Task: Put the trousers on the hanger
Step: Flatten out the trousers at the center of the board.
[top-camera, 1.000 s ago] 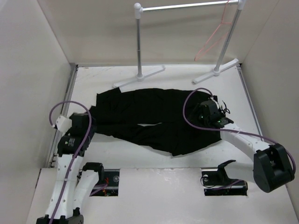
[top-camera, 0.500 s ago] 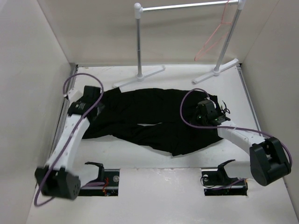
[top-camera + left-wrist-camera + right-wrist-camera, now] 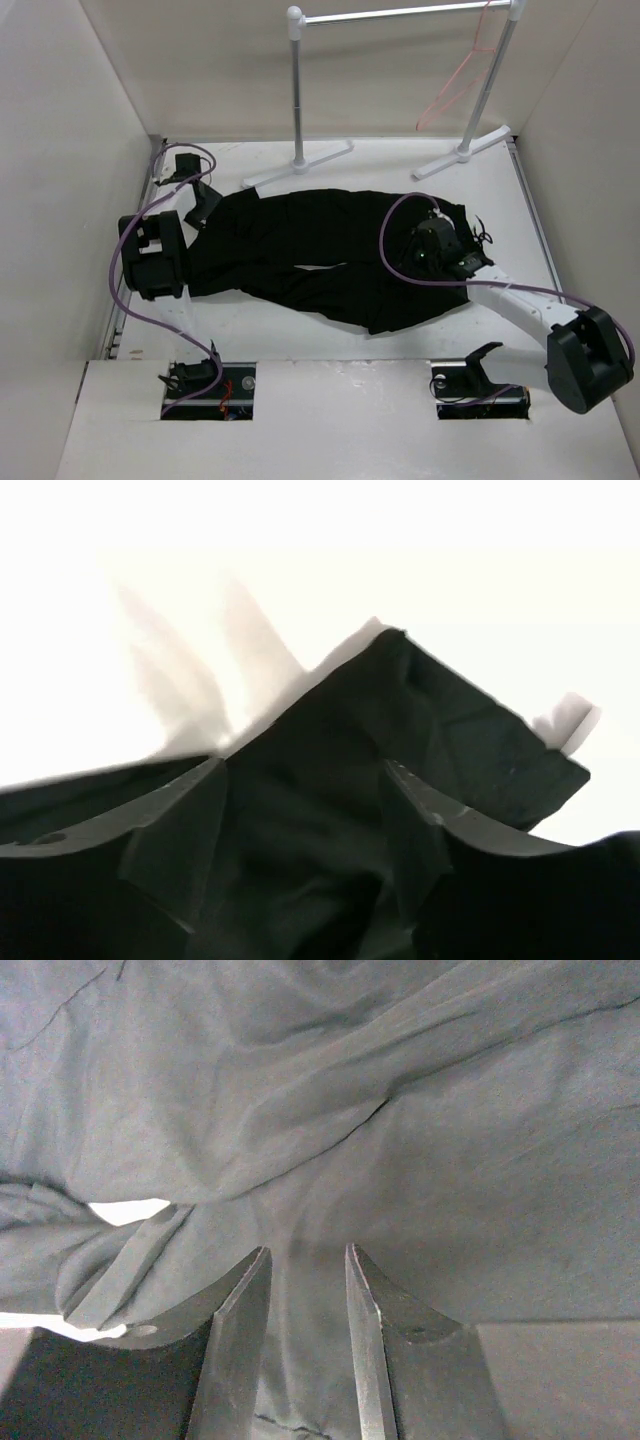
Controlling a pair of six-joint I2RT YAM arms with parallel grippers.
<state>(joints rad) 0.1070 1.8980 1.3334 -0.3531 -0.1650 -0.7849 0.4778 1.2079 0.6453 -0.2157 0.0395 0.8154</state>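
Note:
The black trousers [image 3: 320, 245] lie spread flat across the white table. The pink-red wire hanger [image 3: 452, 90] hangs at the right end of the rack's bar, far from both grippers. My left gripper [image 3: 203, 203] is at the trousers' far left end; in the left wrist view it [image 3: 300, 770] is wide open with a corner of the fabric [image 3: 450, 730] between and beyond the fingers. My right gripper [image 3: 415, 252] is low over the trousers' right part; in the right wrist view it [image 3: 305, 1252] shows a narrow gap, with flat fabric [image 3: 400, 1110] under it.
The white and silver clothes rack [image 3: 297, 90] stands at the back, its two feet [image 3: 295, 165] on the table just behind the trousers. White walls close in the left, right and back. Bare table [image 3: 300, 340] lies between the trousers and the arm bases.
My left arm moved forward toward the back of the table and down and now reaches the trousers' left end. My right gripper slid a little leftward over the fabric.

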